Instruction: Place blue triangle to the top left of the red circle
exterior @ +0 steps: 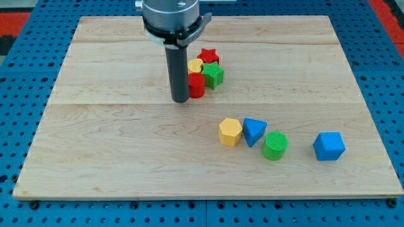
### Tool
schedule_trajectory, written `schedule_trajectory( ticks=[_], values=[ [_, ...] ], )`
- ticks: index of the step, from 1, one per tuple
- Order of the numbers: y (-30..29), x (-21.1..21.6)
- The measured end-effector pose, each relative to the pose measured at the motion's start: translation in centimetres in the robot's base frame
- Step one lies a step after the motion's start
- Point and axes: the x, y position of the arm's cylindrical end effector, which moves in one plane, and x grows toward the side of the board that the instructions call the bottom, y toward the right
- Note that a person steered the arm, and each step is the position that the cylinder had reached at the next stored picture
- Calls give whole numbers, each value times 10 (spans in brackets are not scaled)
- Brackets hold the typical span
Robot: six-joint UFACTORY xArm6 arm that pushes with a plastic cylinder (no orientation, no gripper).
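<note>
The blue triangle (254,131) lies right of centre on the wooden board (126,151), between a yellow hexagon (230,132) on its left and a green circle (275,145) at its lower right. The red circle (197,86) sits above them, in a cluster near the view's top centre. My tip (180,99) rests just left of the red circle, touching or almost touching it. The tip is well up and to the left of the blue triangle.
The cluster also holds a red star (209,56), a yellow block (195,65) and a green star (213,75), all right of the rod. A blue cube-like block (329,146) lies at the right.
</note>
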Motion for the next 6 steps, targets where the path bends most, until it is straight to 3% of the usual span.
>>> schedule_trajectory(
  ticks=[2, 3, 4, 6],
  values=[
    [13, 117],
    [108, 114],
    [131, 87],
    [88, 41]
  ],
)
